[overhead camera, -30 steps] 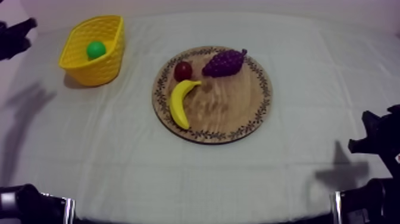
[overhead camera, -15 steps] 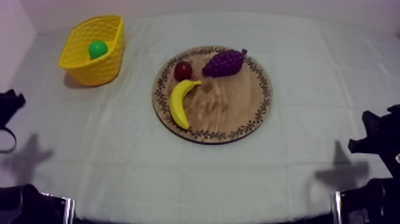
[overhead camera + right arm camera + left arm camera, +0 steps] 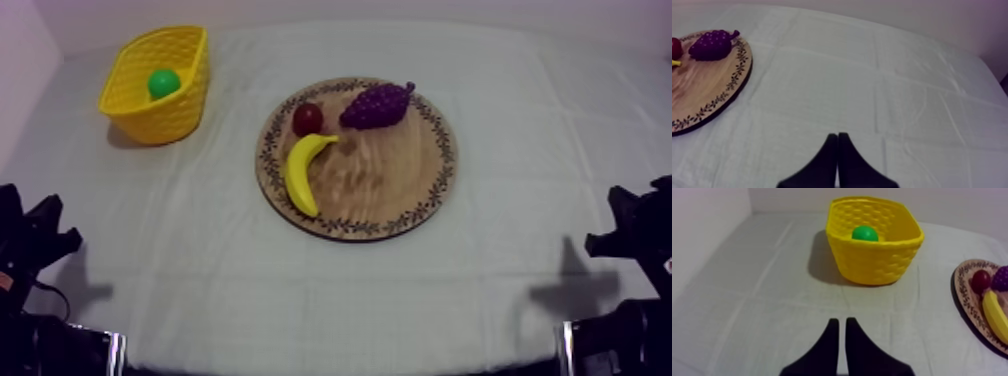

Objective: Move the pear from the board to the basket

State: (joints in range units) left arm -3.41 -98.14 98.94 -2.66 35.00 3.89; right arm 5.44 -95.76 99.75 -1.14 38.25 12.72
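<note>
The green pear (image 3: pixel 163 82) lies inside the yellow basket (image 3: pixel 150 112) at the table's far left. From the left wrist view the pear (image 3: pixel 865 234) rests against the far wall of the basket (image 3: pixel 877 263). My left gripper (image 3: pixel 40 235) sits low at the left edge, well short of the basket; its fingers (image 3: pixel 839 322) lie together, shut on nothing. My right gripper (image 3: pixel 620 225) rests low at the right edge, and its fingers (image 3: pixel 837 135) form a narrow shut wedge over bare cloth.
The round wooden board (image 3: pixel 400 180) in the table's middle holds a banana (image 3: pixel 302 170), a bunch of grapes (image 3: pixel 377 104) and a small red fruit (image 3: pixel 307 119). Bare cloth lies between the board and both grippers.
My left arm has drawn back from the upper left near the basket down to the lower left edge. The pear, basket, board and right arm have stayed put.
</note>
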